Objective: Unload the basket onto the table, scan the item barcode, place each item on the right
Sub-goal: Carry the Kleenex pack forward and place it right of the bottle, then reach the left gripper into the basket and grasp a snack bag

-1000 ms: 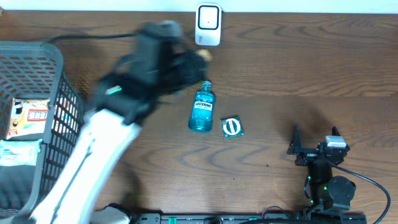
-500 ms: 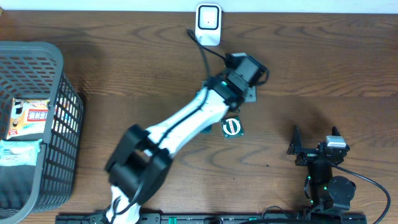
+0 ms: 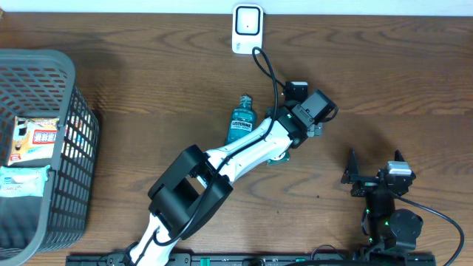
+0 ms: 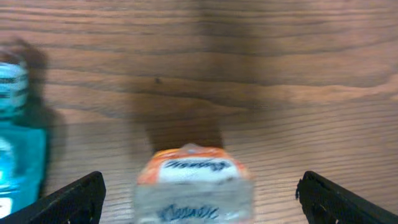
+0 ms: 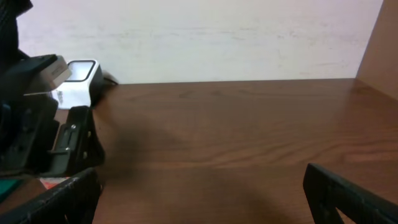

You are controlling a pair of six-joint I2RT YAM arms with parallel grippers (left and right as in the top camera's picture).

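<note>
Resting on the table (image 3: 414, 74): one small packet (image 4: 194, 183), with an orange band at its far edge and a white printed face below. The print is blurred and no barcode is legible.

- Position: centred in the left wrist view, at 12 o'clock from the left gripper (image 4: 202, 186). It sits between the two fingers (image 4: 74, 199) and touches neither. In the overhead view the wrist hides it.
- Long axis: appears to run 3 to 9 o'clock in the wrist view, across the gap from finger to finger. The frame edge cuts off the near end, so the full outline is unconfirmed.
- Left gripper: jaws spread wide, holding nothing, poised at the packet.
- Right gripper (image 3: 375, 168): jaws apart and empty, parked at about 4 o'clock from the left one, well apart from the packet.
- Nearer arm: the left, plainly.
- Scanner (image 3: 247, 28): white, at the table's far edge, about 11 o'clock from the left gripper in the overhead view, well apart.
- Mouthwash bottle (image 3: 242, 122): blue, lying down with its cap toward 12 o'clock, at 9 o'clock from the left gripper. It is near the packet and not touching it.
- Basket (image 3: 80, 140): grey mesh, far off at 9 o'clock.

Judgement: a pick would need no sideways correction, only advancing and closing. The carry to the scanner would then run toward 11 o'clock.
</note>
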